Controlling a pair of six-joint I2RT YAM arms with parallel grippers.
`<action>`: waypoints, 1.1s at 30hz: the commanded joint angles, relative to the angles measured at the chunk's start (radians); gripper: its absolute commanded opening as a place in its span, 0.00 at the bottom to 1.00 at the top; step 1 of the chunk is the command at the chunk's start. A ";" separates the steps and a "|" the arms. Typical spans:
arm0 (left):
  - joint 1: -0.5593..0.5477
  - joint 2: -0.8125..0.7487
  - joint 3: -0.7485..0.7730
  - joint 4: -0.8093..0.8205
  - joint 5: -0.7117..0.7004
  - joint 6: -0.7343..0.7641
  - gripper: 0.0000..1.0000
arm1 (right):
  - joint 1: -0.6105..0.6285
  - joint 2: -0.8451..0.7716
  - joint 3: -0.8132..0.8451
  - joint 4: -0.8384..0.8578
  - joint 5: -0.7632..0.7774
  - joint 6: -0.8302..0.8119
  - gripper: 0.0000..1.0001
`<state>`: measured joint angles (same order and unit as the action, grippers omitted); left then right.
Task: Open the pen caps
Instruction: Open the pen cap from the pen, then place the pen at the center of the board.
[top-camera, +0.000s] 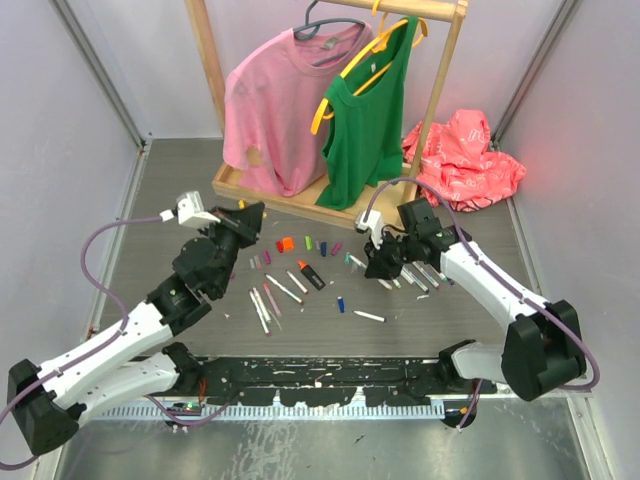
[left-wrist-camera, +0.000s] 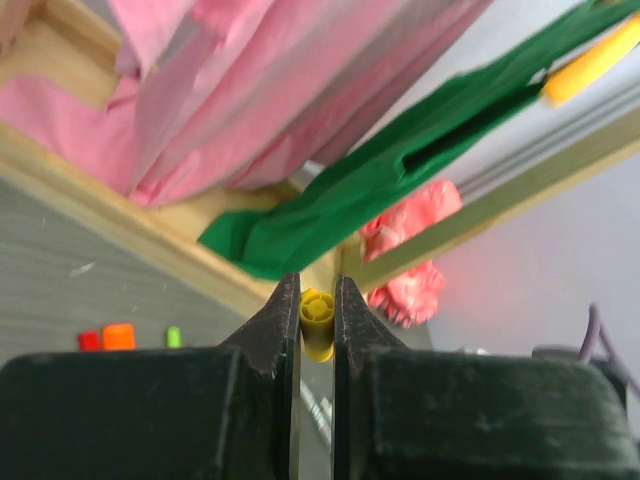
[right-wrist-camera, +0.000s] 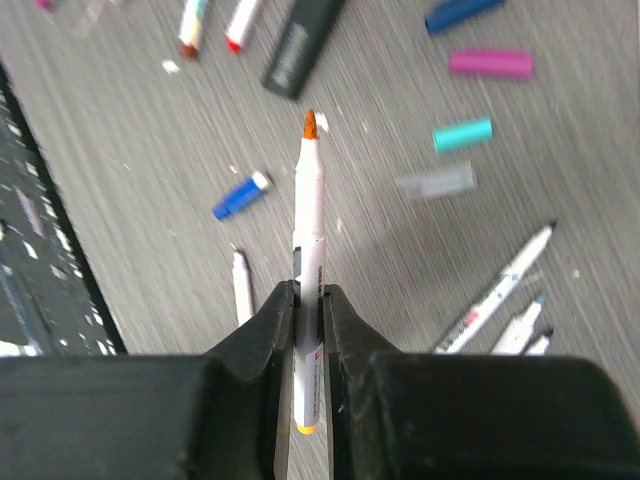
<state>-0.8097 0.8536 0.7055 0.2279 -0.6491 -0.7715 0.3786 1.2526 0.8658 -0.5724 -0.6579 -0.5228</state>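
My left gripper (left-wrist-camera: 317, 290) is shut on a yellow pen cap (left-wrist-camera: 317, 325), held up in front of the clothes rack; in the top view it (top-camera: 250, 215) is left of the pile. My right gripper (right-wrist-camera: 309, 295) is shut on a white marker (right-wrist-camera: 310, 210) whose bare orange tip points away, above the table; in the top view it (top-camera: 378, 268) hangs to the right. Loose pen caps lie below it: pink (right-wrist-camera: 490, 63), teal (right-wrist-camera: 463, 134), blue (right-wrist-camera: 240, 198). A row of coloured caps (top-camera: 310, 243) and several white marker barrels (top-camera: 270, 300) lie between the arms.
A wooden clothes rack (top-camera: 270, 195) with a pink shirt (top-camera: 275, 100) and a green top (top-camera: 370, 120) stands at the back. A red bag (top-camera: 465, 155) lies at the back right. A black highlighter (right-wrist-camera: 300, 45) lies among the pens. A black strip (top-camera: 320, 380) runs along the near edge.
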 joint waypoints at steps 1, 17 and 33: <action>0.002 -0.054 -0.136 0.116 0.148 -0.041 0.00 | 0.007 0.029 -0.020 -0.096 0.190 -0.107 0.01; 0.000 0.154 -0.234 0.253 0.501 -0.147 0.00 | 0.159 0.257 -0.058 -0.089 0.408 -0.044 0.03; 0.000 0.072 -0.325 0.203 0.453 -0.174 0.00 | 0.198 0.294 -0.058 -0.101 0.423 -0.046 0.23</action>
<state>-0.8097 0.9424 0.3851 0.3992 -0.1822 -0.9329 0.5694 1.5185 0.8120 -0.6754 -0.2642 -0.5686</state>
